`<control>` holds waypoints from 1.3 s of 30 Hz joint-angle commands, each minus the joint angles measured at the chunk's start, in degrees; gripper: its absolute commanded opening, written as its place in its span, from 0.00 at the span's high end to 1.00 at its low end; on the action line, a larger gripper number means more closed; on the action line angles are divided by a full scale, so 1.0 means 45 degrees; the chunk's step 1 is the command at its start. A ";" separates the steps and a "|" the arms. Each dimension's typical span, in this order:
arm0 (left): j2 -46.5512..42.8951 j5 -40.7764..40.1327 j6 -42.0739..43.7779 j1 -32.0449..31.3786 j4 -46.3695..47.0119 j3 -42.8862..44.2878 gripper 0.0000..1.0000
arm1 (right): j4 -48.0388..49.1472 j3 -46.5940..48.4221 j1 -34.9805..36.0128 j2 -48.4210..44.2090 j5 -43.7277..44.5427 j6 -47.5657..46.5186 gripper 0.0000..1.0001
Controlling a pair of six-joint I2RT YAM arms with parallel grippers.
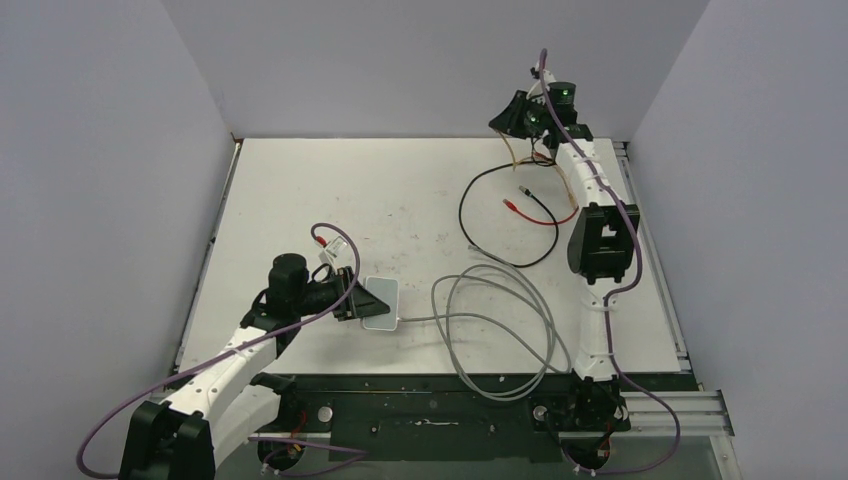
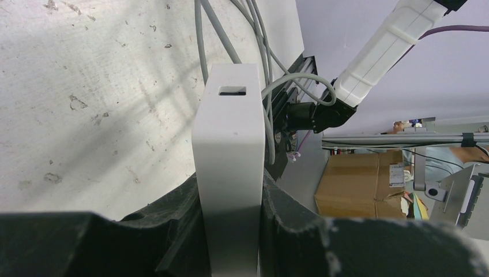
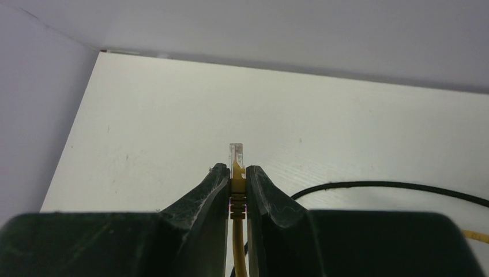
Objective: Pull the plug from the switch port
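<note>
white-grey switch (image 1: 385, 300) on the near side of the table (image 1: 300, 200), pinched edge-on by left gripper (image 1: 360, 300), grey cable (image 1: 418, 319) at its side. far right corner: right gripper (image 3: 235, 179) clamped on the yellow-lead plug (image 3: 236, 154), held up, well apart from the switch. imo pull's done, next just lower + let go.

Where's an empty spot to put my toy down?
The far left of the table, beyond the switch, is bare. The right side is crowded: looping grey cable, black wire and red wire.
</note>
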 commanded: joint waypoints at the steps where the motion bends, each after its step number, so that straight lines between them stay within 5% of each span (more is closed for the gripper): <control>1: 0.0034 0.0192 0.0106 0.0011 0.0641 0.0141 1.00 | 0.0120 -0.0712 0.0641 -0.0120 -0.0460 -0.0317 0.93; 17: -0.0011 0.0178 0.0106 0.0001 0.0671 0.0179 1.00 | -0.1614 -0.1283 0.2016 0.0011 0.0007 -0.1259 0.79; 21: -0.0033 0.0126 0.0106 0.0011 0.0678 0.0218 1.00 | -0.2242 -0.1569 0.1987 -0.0616 0.0633 -0.1638 0.66; 27: 0.0100 0.0123 0.0164 0.0011 0.0718 0.0342 1.00 | -0.2276 -0.2752 0.2000 -0.2126 0.1578 -0.1838 0.32; 34: 0.0264 0.0117 0.0204 0.0011 0.0778 0.0480 1.00 | -0.2122 -0.3714 0.2023 -0.3395 0.1426 -0.1820 0.17; 39: 0.0278 0.0041 0.0204 0.0028 0.0798 0.0529 1.00 | -0.1848 -0.4835 0.2074 -0.4120 0.1123 -0.1783 0.14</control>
